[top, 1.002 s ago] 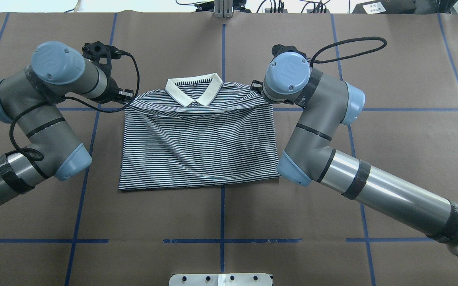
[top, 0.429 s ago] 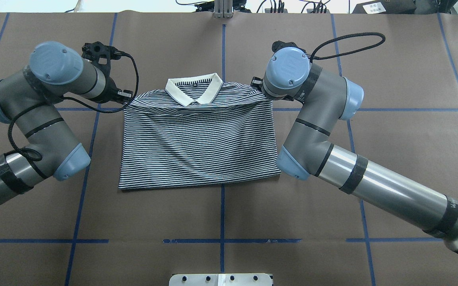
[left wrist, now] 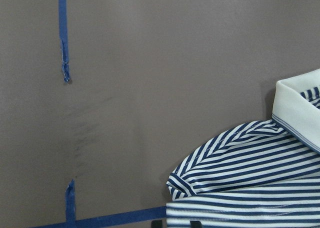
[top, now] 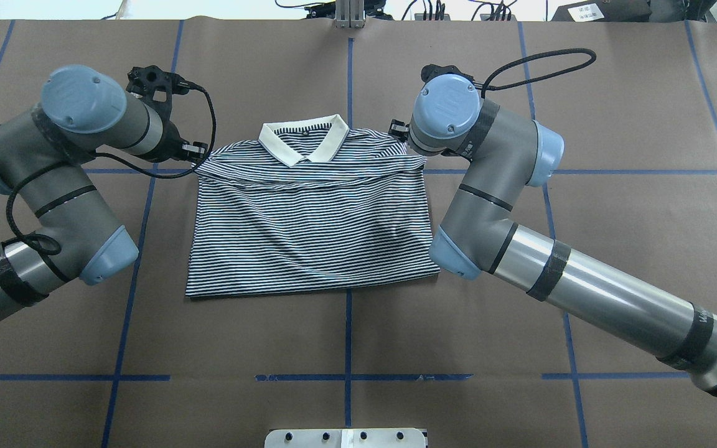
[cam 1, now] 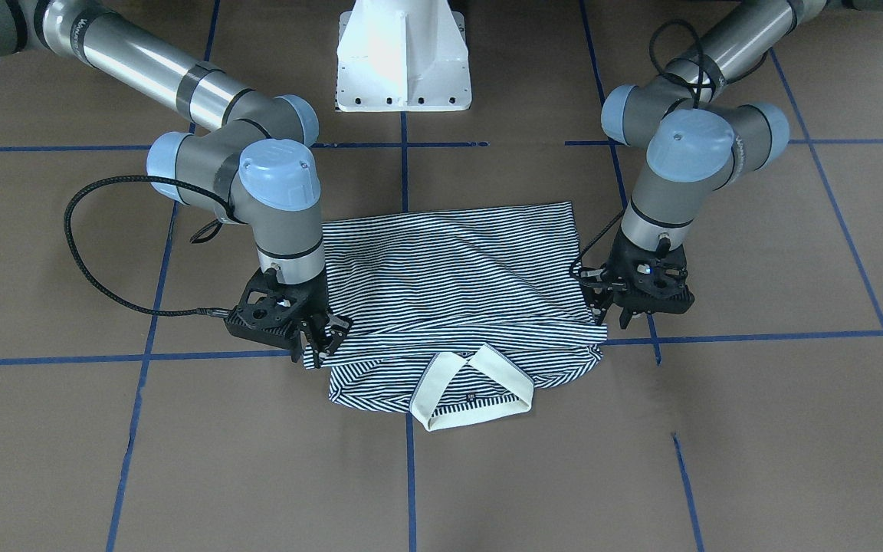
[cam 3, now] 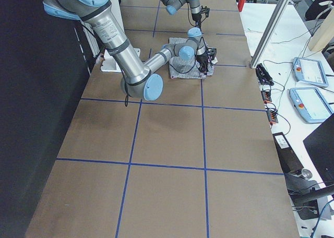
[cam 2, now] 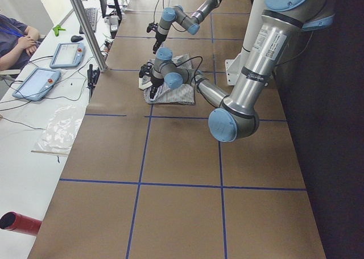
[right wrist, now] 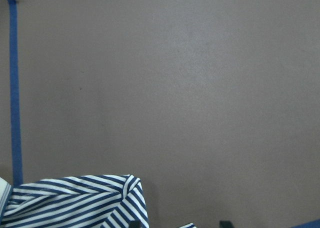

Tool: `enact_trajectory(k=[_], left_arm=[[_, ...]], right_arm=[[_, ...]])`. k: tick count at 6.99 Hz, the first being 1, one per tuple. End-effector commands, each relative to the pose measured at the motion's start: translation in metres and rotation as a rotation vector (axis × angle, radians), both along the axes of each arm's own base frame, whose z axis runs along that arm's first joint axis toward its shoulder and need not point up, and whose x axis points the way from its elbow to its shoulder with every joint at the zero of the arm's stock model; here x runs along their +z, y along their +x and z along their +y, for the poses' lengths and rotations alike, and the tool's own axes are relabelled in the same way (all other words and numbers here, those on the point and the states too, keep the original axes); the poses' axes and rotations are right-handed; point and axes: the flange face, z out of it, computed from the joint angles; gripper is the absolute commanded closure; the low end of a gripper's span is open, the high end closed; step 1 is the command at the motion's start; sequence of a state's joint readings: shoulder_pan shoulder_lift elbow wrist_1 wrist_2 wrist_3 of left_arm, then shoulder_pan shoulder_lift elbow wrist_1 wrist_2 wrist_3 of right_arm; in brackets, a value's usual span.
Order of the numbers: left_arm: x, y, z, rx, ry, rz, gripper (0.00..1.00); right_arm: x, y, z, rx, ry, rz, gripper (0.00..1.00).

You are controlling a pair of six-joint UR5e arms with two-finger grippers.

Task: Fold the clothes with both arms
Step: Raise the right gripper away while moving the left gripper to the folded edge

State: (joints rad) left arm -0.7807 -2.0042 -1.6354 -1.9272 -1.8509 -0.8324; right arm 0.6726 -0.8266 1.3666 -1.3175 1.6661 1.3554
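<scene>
The table (top: 613, 205) is covered in brown paper marked with blue tape lines (top: 348, 348). Both arms bend at the elbow and point their wrists straight down at the far edge of the shirt (top: 309, 236), which lies flat at the table's middle, folded, collar (top: 303, 138) away from the robot. The right arm (top: 477, 186) reaches in with lettering on its upper tube, too small to read. The left arm (top: 53, 180) mirrors it. The right gripper (cam 1: 319, 341) is at the shirt's shoulder corner, fingers opening to release the striped cloth. The left gripper (cam 1: 612, 310) stands at the opposite shoulder corner; its jaws are opening to release the cloth. A small dark label inside the collar is unreadable.
</scene>
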Motion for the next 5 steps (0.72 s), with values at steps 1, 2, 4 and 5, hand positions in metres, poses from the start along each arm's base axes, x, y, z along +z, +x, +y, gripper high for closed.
enact_trajectory(k=[1,2,4,5], left_arm=[[-0.001,-0.031,0.042,0.064,0.008,0.050,0.00],[0.016,-0.047,0.072,0.074,-0.012,0.047,0.00],[0.054,-0.056,0.131,0.016,-0.121,0.133,0.26],[0.063,-0.029,0.150,-0.066,-0.172,0.187,0.45]], right_arm=[[0.011,0.056,-0.011,-0.131,0.018,-0.023,0.00],[0.038,0.104,0.003,-0.194,0.064,-0.011,0.00],[0.051,0.138,0.015,-0.225,0.070,-0.029,0.00],[0.049,0.139,0.015,-0.224,0.074,-0.031,0.00]])
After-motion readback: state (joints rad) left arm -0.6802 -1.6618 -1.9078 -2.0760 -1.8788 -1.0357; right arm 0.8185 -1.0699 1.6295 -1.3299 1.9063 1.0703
